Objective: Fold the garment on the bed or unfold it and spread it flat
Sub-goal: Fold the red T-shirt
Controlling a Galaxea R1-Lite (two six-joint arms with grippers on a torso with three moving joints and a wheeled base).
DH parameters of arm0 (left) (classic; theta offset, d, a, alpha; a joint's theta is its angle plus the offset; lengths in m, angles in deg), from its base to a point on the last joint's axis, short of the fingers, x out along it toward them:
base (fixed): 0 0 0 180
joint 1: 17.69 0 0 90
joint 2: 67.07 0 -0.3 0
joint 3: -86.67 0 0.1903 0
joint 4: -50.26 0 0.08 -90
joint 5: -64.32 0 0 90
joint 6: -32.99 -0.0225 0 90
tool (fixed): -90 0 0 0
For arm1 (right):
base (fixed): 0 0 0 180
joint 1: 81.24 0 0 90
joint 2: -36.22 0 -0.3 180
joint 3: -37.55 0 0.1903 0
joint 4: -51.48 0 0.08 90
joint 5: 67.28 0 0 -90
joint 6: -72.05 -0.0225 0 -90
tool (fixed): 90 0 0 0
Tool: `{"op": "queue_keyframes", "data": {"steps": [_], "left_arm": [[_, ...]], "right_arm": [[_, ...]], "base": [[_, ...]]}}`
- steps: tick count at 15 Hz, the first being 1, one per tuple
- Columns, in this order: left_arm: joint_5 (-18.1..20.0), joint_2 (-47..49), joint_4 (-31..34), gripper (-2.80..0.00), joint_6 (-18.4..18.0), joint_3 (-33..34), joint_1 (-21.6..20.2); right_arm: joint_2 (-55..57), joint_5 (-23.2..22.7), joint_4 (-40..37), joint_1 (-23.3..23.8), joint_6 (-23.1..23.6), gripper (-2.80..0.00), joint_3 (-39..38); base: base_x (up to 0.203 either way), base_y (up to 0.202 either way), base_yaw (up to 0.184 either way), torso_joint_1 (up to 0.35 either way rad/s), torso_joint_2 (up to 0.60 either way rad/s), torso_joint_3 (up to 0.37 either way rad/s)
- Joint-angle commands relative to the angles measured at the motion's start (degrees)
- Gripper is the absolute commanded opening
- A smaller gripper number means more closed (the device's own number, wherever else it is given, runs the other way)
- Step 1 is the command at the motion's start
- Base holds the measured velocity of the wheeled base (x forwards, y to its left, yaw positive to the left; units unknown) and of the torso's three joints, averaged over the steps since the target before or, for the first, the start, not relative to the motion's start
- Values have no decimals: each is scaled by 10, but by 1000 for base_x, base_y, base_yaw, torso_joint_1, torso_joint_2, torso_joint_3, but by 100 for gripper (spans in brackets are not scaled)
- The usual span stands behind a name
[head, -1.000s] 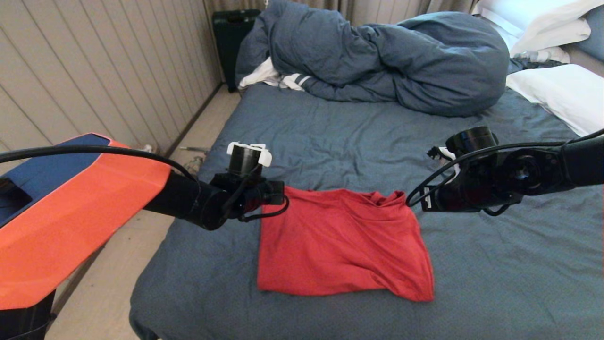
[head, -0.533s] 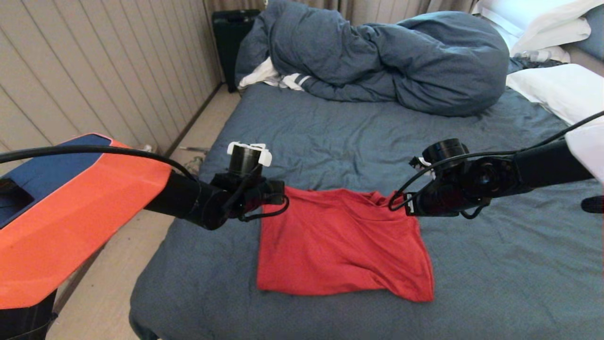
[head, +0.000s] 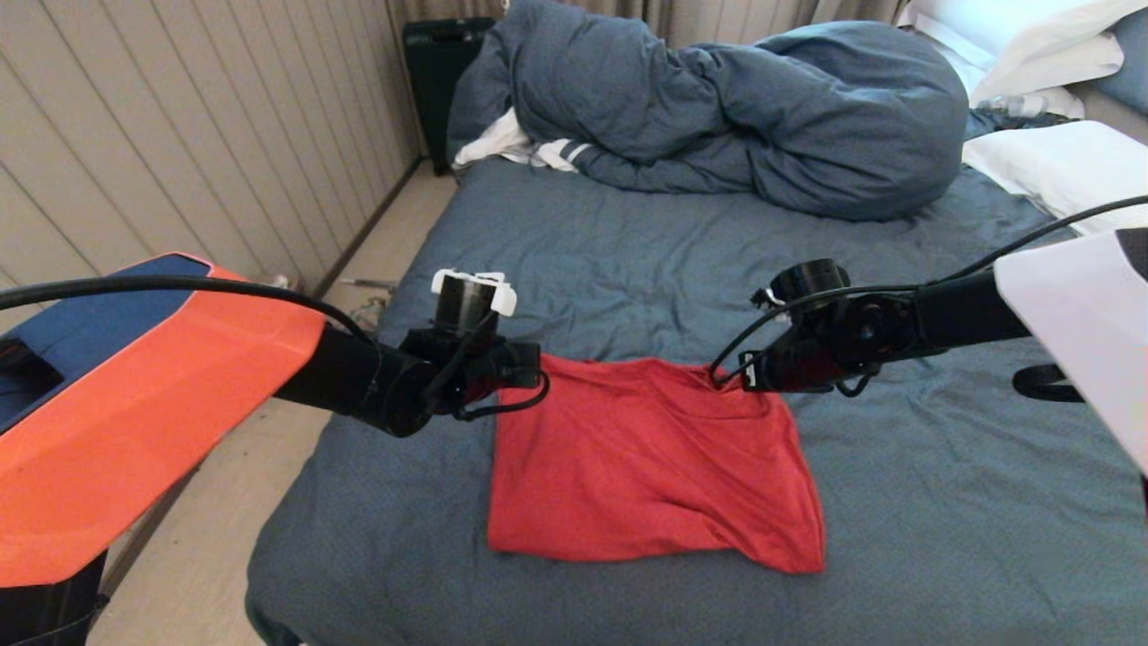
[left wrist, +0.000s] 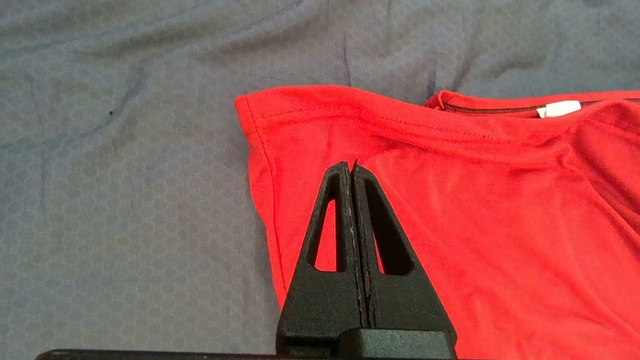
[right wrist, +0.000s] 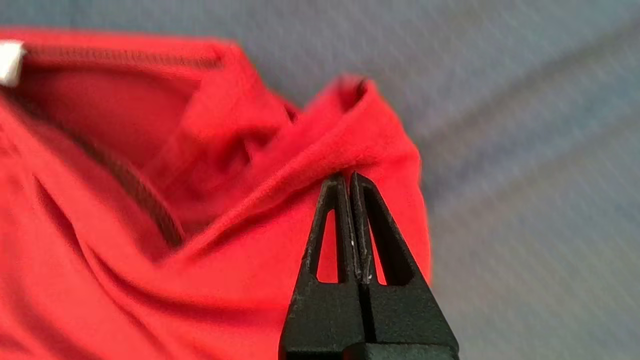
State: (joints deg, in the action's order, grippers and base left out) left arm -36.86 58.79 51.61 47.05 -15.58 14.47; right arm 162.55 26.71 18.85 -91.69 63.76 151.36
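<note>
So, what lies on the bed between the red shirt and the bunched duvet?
Only bare, wrinkled sheet lies between the shirt and the duvet, as the head view shows. Nothing else rests on that stretch.

We see soft, even, fairly bright light without glare. Our right wrist view is smeared with motion blur across the garment (right wrist: 150, 200) and bed (right wrist: 525, 150); faint shadow lies beside the garment's edge toward 3 o'clock.
</note>
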Motion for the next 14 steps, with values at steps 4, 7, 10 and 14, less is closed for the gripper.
{"op": "queue_keyframes", "data": {"steps": [4, 7, 10, 14], "left_arm": [[-1, 4, -2, -280, 2, -5, -1], [-1, 4, -2, -280, 2, -6, -1], [-1, 1, -2, -280, 2, -5, -1], [-1, -16, -2, -280, 4, 2, -1]], "right_arm": [[71, 1, -1, 1, -4, -280, 79], [95, 1, -3, 1, -5, -280, 115], [100, 11, -4, 3, -23, -280, 136], [50, 10, -5, 5, -26, -280, 110]], "base": [[0, 0, 0, 0, 0, 0], [0, 0, 0, 0, 0, 0], [0, 0, 0, 0, 0, 0], [0, 0, 0, 0, 0, 0]]}}
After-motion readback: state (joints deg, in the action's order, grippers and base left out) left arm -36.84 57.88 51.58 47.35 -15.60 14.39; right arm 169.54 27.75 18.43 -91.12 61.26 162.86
